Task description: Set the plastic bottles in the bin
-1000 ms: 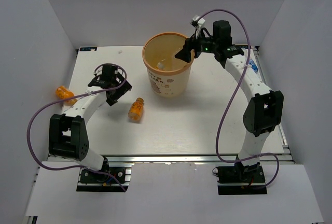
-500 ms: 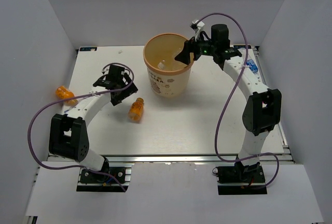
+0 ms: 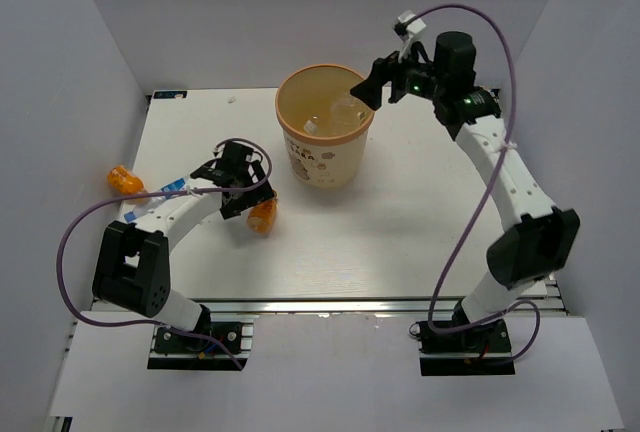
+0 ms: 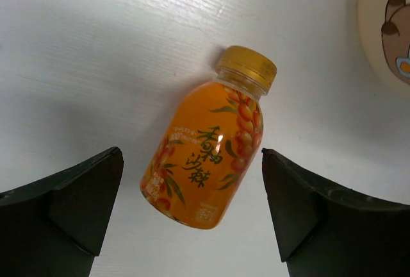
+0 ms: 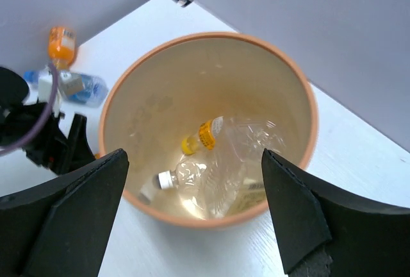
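Observation:
The tan-orange bin (image 3: 322, 164) stands at the back middle of the table. In the right wrist view the bin (image 5: 306, 107) holds several clear plastic bottles: one with a yellow cap (image 5: 211, 134), one with a white cap (image 5: 182, 177) and a larger ribbed one (image 5: 256, 145). My right gripper (image 3: 372, 85) is open and empty above the bin's right rim, also seen from its wrist (image 5: 193, 161). My left gripper (image 3: 245, 192) is open, its fingers on either side of a lying orange bottle (image 4: 205, 155) without touching it. That bottle (image 3: 264, 218) lies left of the bin.
Another orange bottle (image 3: 122, 180) lies at the table's left edge. A clear bottle with a blue label (image 3: 170, 188) lies beside my left arm and also shows in the right wrist view (image 5: 80, 87). White walls close in the table on three sides.
My right gripper has let a clear bottle drop into the bin and has risen to the right. My left gripper has moved right and nearer, over the orange bottle.

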